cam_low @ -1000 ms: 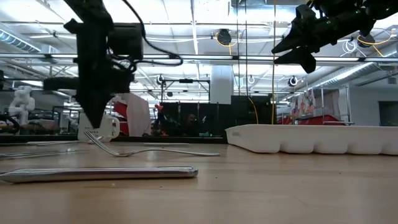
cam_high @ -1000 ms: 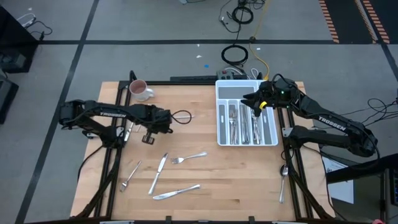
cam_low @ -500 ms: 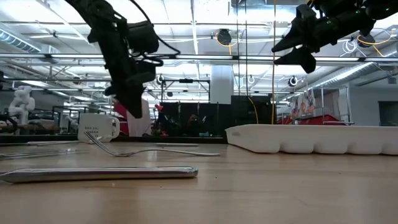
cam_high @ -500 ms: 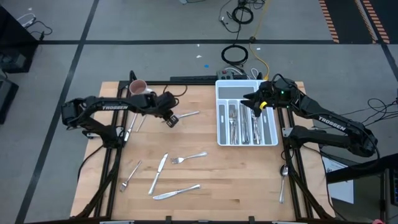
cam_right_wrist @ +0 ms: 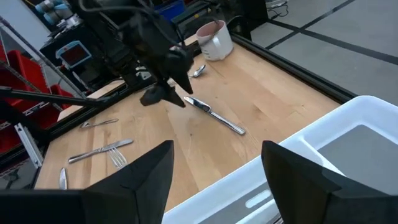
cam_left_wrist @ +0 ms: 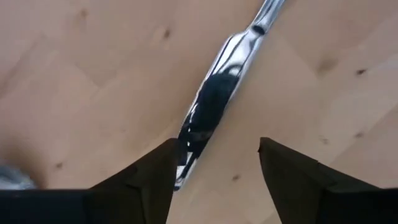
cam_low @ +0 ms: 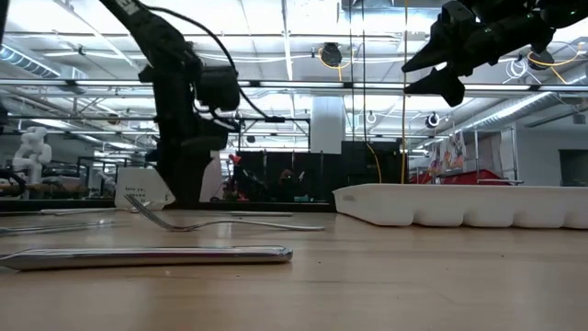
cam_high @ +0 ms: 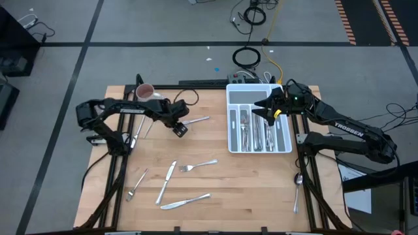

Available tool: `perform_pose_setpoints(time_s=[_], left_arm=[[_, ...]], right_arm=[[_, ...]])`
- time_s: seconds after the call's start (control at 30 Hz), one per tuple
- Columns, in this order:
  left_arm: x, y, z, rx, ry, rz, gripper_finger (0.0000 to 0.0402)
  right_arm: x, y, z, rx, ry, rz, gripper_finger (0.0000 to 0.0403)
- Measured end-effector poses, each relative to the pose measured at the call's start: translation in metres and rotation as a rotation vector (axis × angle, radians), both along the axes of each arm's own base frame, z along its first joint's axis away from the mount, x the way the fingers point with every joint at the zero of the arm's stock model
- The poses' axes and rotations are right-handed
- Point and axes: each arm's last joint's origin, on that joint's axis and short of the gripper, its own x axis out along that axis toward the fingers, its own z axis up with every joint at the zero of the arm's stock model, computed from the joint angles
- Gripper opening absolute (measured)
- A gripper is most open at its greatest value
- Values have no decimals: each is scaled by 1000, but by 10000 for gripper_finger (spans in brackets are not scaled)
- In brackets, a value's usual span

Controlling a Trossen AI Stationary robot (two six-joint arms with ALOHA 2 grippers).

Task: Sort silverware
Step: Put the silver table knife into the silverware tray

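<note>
A table knife [cam_high: 196,121] lies flat on the wooden table near its far edge. My left gripper [cam_high: 179,128] points down over the knife's near-left end, open. In the left wrist view that end [cam_left_wrist: 189,146] lies between the fingers, close beside one of them. My right gripper [cam_high: 264,109] hangs open and empty above the white tray [cam_high: 285,145], which holds sorted silverware [cam_high: 251,134]. More silverware lies loose: a fork [cam_high: 199,164], two knives [cam_high: 166,181] [cam_high: 186,202] and a small fork [cam_high: 136,185]. My left gripper comes at the knife from above, its fingers on either side of the knife's end [cam_left_wrist: 186,155] and across it. That end runs under the edge of one finger [cam_left_wrist: 152,177]. I cannot tell whether the finger touches it. The knife lies flat on the table.
A pink-and-white mug [cam_high: 147,94] stands at the far left corner, with a spoon [cam_high: 137,134] near the left arm. Another spoon [cam_high: 297,189] lies on the table near its right edge. Bare wood stretches between the loose silverware and the tray.
My left gripper has gone toward the table's far edge and to the right, onto the knife's end. It has rolled about its own axis, sunk a little and opened. My right gripper has stayed above the tray.
</note>
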Motion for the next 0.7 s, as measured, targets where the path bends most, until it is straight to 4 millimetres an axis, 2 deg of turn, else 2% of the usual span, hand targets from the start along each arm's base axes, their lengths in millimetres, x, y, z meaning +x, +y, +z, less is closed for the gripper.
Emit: perform_pose_setpoints(time_s=[0.17, 0.43, 0.6, 0.7], left_arm=[[4, 1, -18, -15, 98, -114, 233], [4, 11, -30, 21, 167, -239, 233], [11, 12, -15, 28, 200, -249, 233], [22, 16, 1, 104, 206, -304, 233]], right_arm=[[0, 0, 0, 2, 0, -1, 235], [0, 0, 0, 37, -8, -10, 235], [0, 0, 0, 44, -9, -12, 235], [0, 0, 0, 44, -9, -12, 235]])
